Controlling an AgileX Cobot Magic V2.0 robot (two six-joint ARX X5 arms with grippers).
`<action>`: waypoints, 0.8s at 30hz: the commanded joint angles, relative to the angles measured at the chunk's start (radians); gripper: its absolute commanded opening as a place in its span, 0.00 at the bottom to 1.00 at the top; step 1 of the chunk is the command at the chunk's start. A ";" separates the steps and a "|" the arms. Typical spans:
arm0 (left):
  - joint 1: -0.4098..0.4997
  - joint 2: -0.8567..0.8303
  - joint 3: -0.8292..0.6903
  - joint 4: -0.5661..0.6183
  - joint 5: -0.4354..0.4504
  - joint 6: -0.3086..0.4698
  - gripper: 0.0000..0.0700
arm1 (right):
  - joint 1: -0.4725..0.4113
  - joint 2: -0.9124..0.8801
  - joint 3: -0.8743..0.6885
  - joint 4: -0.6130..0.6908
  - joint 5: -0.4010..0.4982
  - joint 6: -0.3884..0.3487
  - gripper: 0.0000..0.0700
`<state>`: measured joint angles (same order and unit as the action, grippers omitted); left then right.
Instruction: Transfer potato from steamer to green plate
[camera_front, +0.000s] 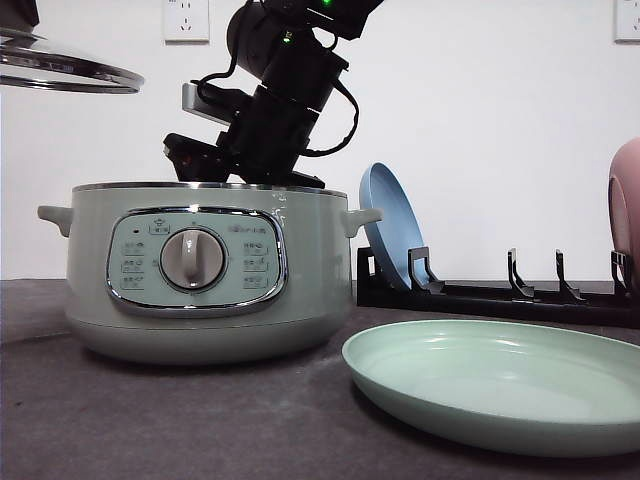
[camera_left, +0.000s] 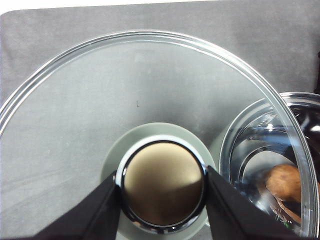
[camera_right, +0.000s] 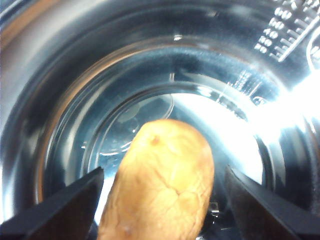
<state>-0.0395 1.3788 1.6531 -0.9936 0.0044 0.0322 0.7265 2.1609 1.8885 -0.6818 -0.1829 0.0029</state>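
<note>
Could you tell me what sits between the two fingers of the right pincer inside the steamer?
The potato lies between the open right pincer fingers, with gaps either side, seen in the right wrist view.

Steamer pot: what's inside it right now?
Inside the steamer lies the potato, between the right gripper's open fingers. The potato's underside and the pot floor beneath it are covered.

Left pincer clamped on glass lid's knob.

Black robot arm with matte black grippers

The right arm was glossy black, with looping black cables, green indicator lights and a grey wrist module; both grippers' fingers were wedge-shaped, matte black.
</note>
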 joint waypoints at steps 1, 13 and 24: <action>0.001 -0.013 0.031 0.041 0.002 0.002 0.00 | 0.012 0.024 0.026 -0.002 0.000 -0.011 0.69; 0.000 -0.013 0.031 0.040 0.002 0.002 0.00 | 0.016 0.038 0.024 -0.025 0.000 -0.011 0.67; 0.000 -0.013 0.031 0.041 0.002 0.002 0.00 | 0.018 0.036 0.025 -0.025 -0.002 -0.011 0.24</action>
<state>-0.0395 1.3788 1.6531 -0.9936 0.0044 0.0322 0.7338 2.1708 1.8885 -0.7074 -0.1839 0.0021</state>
